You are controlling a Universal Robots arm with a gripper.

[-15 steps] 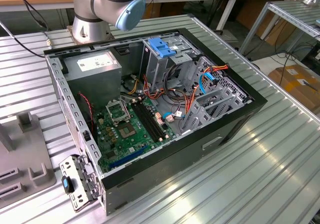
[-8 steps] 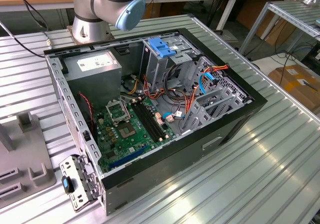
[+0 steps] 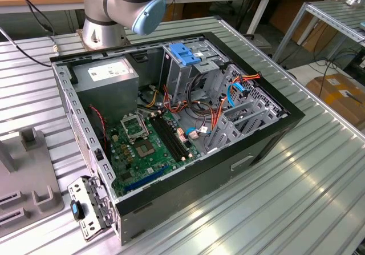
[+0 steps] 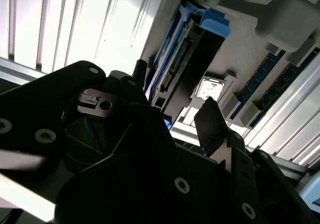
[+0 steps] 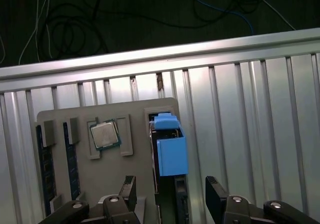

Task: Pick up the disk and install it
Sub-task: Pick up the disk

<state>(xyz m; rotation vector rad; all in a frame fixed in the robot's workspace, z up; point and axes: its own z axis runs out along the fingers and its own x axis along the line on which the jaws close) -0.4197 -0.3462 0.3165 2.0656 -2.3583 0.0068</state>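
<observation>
A: Disk (image 5: 171, 156) status?
B: Not picked up yet. It stands on edge in a slot of the grey holder tray (image 5: 100, 174), near the processor chip (image 5: 104, 135). Its blue carrier faces the camera and the metal is mostly hidden.
A: Gripper (image 5: 171, 196)?
B: Fingers spread, flanking the disk, clasping nothing.
A: Installation?
B: All of it remains, I'd judge. The drive cage (image 3: 182, 67) is inside the open computer case (image 3: 256, 152).
</observation>
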